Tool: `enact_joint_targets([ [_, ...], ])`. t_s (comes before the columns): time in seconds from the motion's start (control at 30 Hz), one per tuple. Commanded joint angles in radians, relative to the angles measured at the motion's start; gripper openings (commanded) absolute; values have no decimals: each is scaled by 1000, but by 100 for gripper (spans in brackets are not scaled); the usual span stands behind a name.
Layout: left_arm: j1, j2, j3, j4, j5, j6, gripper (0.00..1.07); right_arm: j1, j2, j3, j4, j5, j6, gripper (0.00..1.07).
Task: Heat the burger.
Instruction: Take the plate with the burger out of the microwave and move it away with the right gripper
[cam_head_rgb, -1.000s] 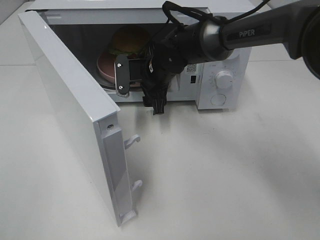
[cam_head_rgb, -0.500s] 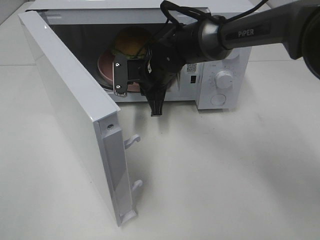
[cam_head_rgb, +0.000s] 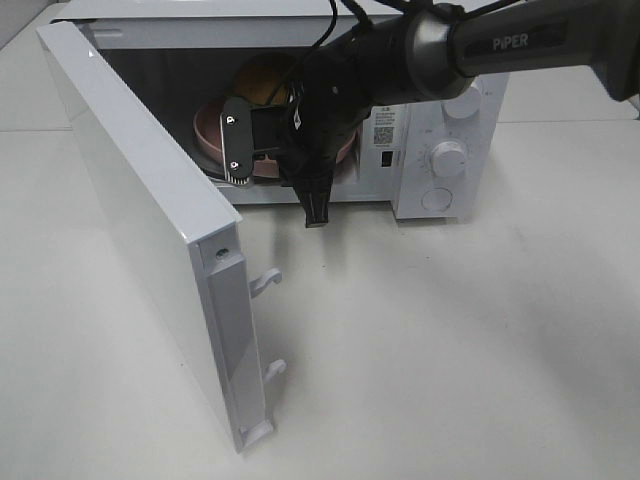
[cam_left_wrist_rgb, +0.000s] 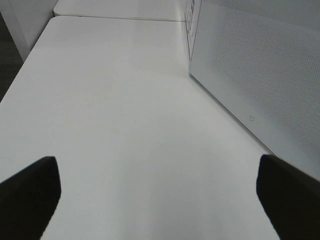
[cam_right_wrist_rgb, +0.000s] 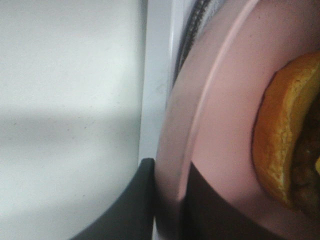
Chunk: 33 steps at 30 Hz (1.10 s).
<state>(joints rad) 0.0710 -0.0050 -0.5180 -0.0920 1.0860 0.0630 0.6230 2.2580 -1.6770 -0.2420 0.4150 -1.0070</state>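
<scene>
Microwave oven (cam_head_rgb: 440, 110): white, standing on the white tabletop (cam_head_rgb: 450, 340); the landmark for every entry below.
Oven door (cam_head_rgb: 150, 210): swung wide open at the oven's left side, two latch hooks showing on its free edge.
Control panel: at the oven's right end, with two round knobs (cam_head_rgb: 449, 158) one above the other.
Burger (cam_head_rgb: 262, 78): inside the oven cavity toward the back, on the pink plate; only part of the golden-brown bun shows behind the arm. The right wrist view shows the bun edge (cam_right_wrist_rgb: 280, 150) lying well inside the plate rim.
Pink plate (cam_head_rgb: 210, 128): inside the cavity, its front edge near the oven's door sill.
Right pincer (cam_right_wrist_rgb: 167, 200): reaching into the oven mouth from the right; clenched on the plate rim, one dark finger (cam_right_wrist_rgb: 135, 205) beneath it and the other above.
Right arm (cam_head_rgb: 420, 60): dark, crossing in front of the oven's control panel.
Left pincer (cam_left_wrist_rgb: 160, 190): released, fingers (cam_left_wrist_rgb: 30, 195) spread wide, hovering over bare tabletop beside the outer face of the oven door (cam_left_wrist_rgb: 255, 75); nothing between them.
</scene>
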Motion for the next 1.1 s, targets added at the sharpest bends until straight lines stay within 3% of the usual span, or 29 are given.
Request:
enact_joint_targets([
  [0.03,5,-6,0,-2,-16,-6,102,-3,-54,-6,89,83,-116,0],
  [0.3,5,-6,0,-2,-16,-6,102,-3,-92,20,97,86,-147,0],
  [0.4,5,-6,0,-2,-16,-6,102,-3,-132,85,96,65,-206,0],
  [0.47,5,-6,0,-2,-16,-6,102,-3,-183,181,89,25,-262,0],
  [1.1,5,-6,0,-2,-16,-6,102,-3,-408,525,20,-243,-260,0],
])
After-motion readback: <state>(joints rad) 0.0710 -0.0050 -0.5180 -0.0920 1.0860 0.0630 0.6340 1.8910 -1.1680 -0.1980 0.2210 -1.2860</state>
